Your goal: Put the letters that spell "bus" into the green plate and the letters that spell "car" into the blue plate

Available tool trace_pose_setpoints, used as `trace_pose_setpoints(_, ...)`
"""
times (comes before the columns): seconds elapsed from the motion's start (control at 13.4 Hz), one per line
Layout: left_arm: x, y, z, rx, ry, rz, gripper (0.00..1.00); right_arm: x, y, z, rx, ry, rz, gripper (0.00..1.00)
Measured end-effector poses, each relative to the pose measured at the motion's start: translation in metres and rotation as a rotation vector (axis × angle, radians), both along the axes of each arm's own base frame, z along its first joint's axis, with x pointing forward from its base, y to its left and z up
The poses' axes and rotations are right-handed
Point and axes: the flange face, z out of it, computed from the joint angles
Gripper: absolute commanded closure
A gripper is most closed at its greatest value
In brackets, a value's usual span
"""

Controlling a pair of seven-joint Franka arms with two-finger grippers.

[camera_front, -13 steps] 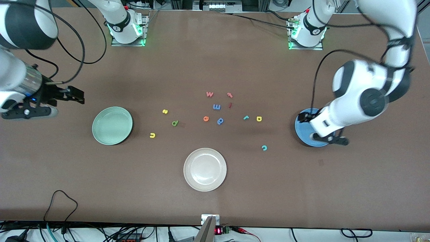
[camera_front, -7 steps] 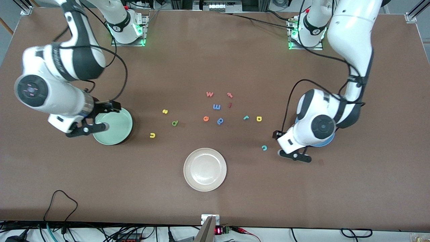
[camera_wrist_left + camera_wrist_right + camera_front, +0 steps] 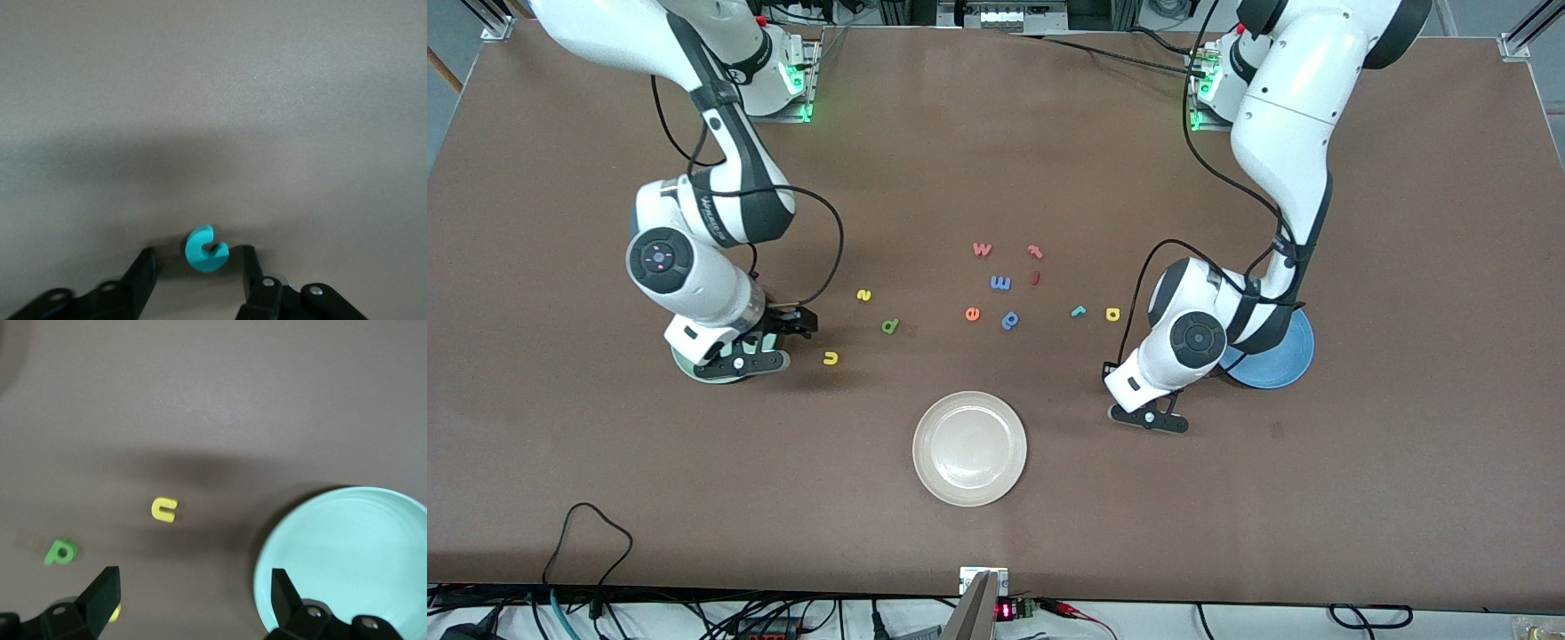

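Note:
The teal "c" (image 3: 207, 249) lies on the table between the fingers of my left gripper (image 3: 197, 252), which stands open, one finger close to it and the other apart. From the front, my left gripper (image 3: 1145, 415) hides the "c". The blue plate (image 3: 1280, 363) sits beside it, partly under the arm. Teal "r" (image 3: 1078, 311) and yellow "a" (image 3: 1112, 314) lie farther back. My right gripper (image 3: 193, 573) hangs wide open over the rim of the green plate (image 3: 347, 553). Yellow "u" (image 3: 164, 509), green "p" (image 3: 61, 551) and yellow "s" (image 3: 863, 294) lie beside that plate.
A cream-white plate (image 3: 969, 449) sits nearest the front camera. Other loose letters lie mid-table: an orange "e" (image 3: 972, 313), a blue "p" shape (image 3: 1010, 320), a blue "m" (image 3: 1000, 283), a pink "w" (image 3: 982, 249) and two small red pieces (image 3: 1035, 265).
Both arms have swung in toward the table's middle. My left gripper went from over the blue plate down around the "c", its fingers narrowing. The right gripper came over the green plate.

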Motion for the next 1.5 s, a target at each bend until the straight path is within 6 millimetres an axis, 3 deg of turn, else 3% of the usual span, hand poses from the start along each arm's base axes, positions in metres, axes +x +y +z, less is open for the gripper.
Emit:
trace_pose_setpoints(0.15,0.002,-0.001,0.002,-0.002,-0.005,0.002,0.55,-0.005,0.012,-0.034,0.008,-0.020,-0.031,0.00)
trace_pose_setpoints(0.37,0.003,0.000,0.003,-0.002,-0.008,0.004,0.79,-0.008,0.021,-0.077,0.017,-0.037,-0.039,0.07)
trace_pose_setpoints(0.45,0.004,0.000,0.004,-0.002,-0.011,0.004,0.90,-0.008,0.022,-0.085,0.018,-0.038,-0.044,0.13)
trace_pose_setpoints(0.6,0.004,-0.002,0.006,-0.004,-0.014,0.000,0.98,-0.011,0.027,-0.095,0.017,-0.034,-0.081,0.23)
trace_pose_setpoints(0.9,0.012,0.010,0.017,0.004,-0.017,0.009,0.99,-0.019,0.046,-0.100,0.016,-0.030,-0.097,0.35)
trace_pose_setpoints(1.05,0.018,0.053,0.045,0.038,0.079,0.028,0.99,-0.018,0.045,-0.100,0.015,-0.030,-0.099,0.38)
trace_pose_setpoints(1.27,0.015,0.150,0.090,0.048,0.202,0.050,0.98,-0.017,0.042,-0.100,0.008,-0.033,-0.095,0.47)
trace_pose_setpoints(1.42,-0.003,0.200,0.090,0.038,0.249,0.048,0.97,-0.017,0.041,-0.100,-0.002,-0.037,-0.083,0.47)
trace_pose_setpoints(1.5,-0.014,0.216,0.084,0.034,0.270,0.049,0.97,-0.017,0.041,-0.101,-0.004,-0.038,-0.082,0.47)
